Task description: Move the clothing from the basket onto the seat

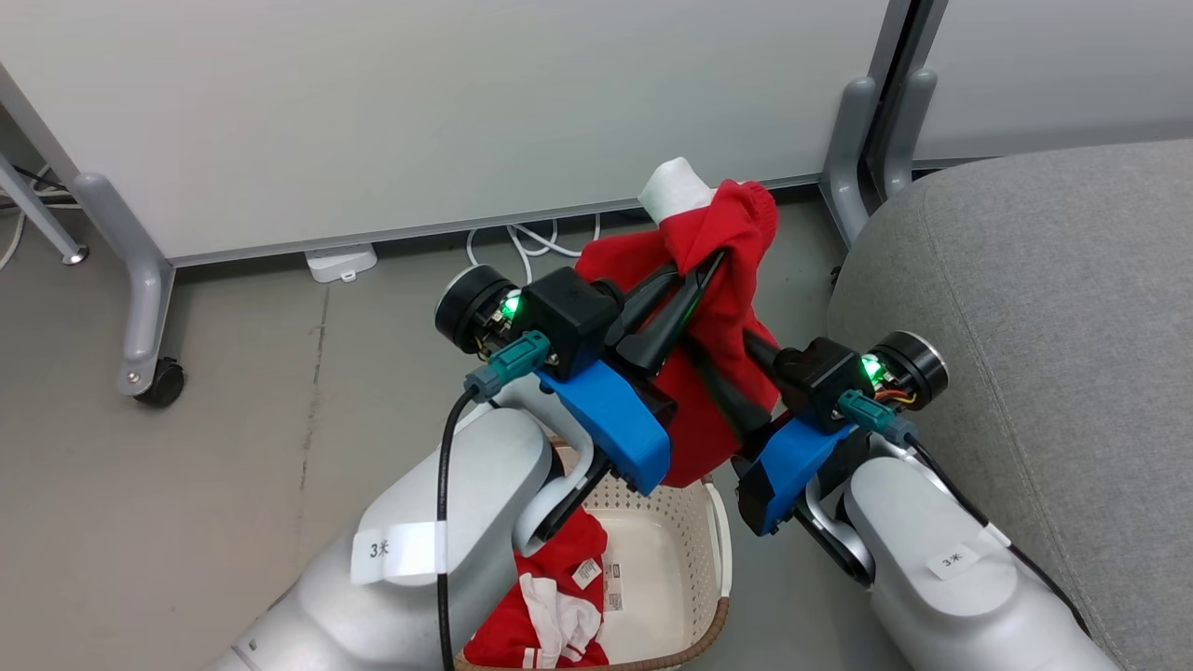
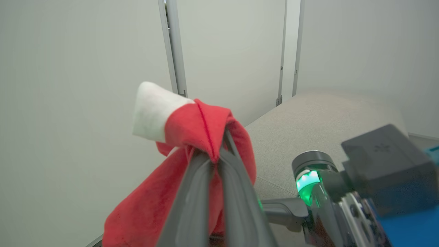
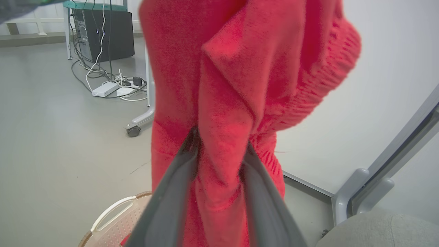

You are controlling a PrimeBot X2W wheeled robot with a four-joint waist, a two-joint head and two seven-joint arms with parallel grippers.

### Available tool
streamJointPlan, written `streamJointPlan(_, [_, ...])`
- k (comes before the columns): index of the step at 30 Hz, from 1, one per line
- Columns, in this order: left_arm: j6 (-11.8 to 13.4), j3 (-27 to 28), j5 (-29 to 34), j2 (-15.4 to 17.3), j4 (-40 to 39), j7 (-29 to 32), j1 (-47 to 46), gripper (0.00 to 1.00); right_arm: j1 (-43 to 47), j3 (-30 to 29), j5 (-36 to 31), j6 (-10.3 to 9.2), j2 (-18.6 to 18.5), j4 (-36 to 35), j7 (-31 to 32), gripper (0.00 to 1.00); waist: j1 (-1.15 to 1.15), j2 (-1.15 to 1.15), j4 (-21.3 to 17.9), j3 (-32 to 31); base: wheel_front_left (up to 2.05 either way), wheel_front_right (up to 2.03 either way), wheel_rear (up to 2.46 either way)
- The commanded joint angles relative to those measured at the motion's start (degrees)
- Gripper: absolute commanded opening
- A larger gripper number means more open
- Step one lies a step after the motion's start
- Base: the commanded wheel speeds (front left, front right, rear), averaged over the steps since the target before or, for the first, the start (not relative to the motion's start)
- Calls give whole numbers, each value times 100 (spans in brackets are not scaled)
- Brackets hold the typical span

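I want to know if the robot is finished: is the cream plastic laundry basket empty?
No, a crumpled red fabric garment with white trim lies inside the cream perforated plastic basket.

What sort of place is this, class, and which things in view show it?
Probably an office or lab workroom rather than a home: pale partition panels stand on castored metal legs, and a computer tower and a power strip sit on a bare grey floor.
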Motion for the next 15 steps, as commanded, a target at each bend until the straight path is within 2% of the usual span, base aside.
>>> streamJointPlan(1, [-1,-22,-18,4,0,-33,-69,0,-127,29,30,1,21,30,-21,0,0,0,3,-2,0,0,0])
streamJointPlan(15, [29,-32,-33,48,87,-102,-96,0,-97,136,152,1,-53,-6,-21,0,0,0,3,-15,0,0,0])
